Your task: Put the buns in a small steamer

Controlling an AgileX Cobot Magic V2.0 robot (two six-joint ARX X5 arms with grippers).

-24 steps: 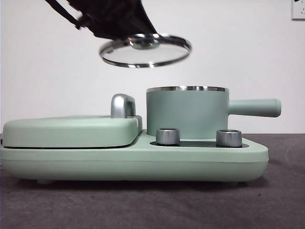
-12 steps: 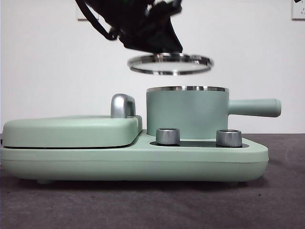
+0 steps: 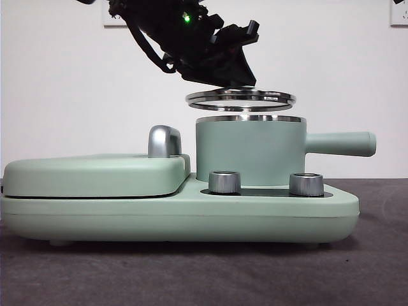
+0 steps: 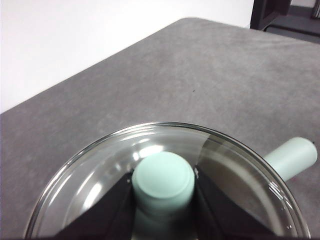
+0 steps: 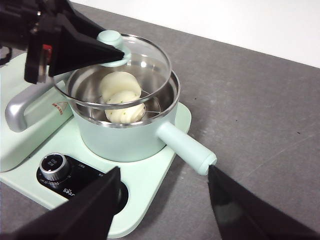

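The left gripper (image 4: 163, 195), clenched on the glass lid's (image 3: 241, 99) knob, hovers it just above the small steamer (image 3: 250, 150), whose buns (image 5: 120, 96) already sit inside; the right gripper (image 5: 162, 200) waits, half open, at the steamer's 4 o'clock.

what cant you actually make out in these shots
- Front view: the buns are hidden by the steamer wall.
- Left wrist view: the glass lid covers the pot's inside; frame edge cuts the left tool.
- Right wrist view: dial markings too small; the far bun is half hidden behind the near bun.
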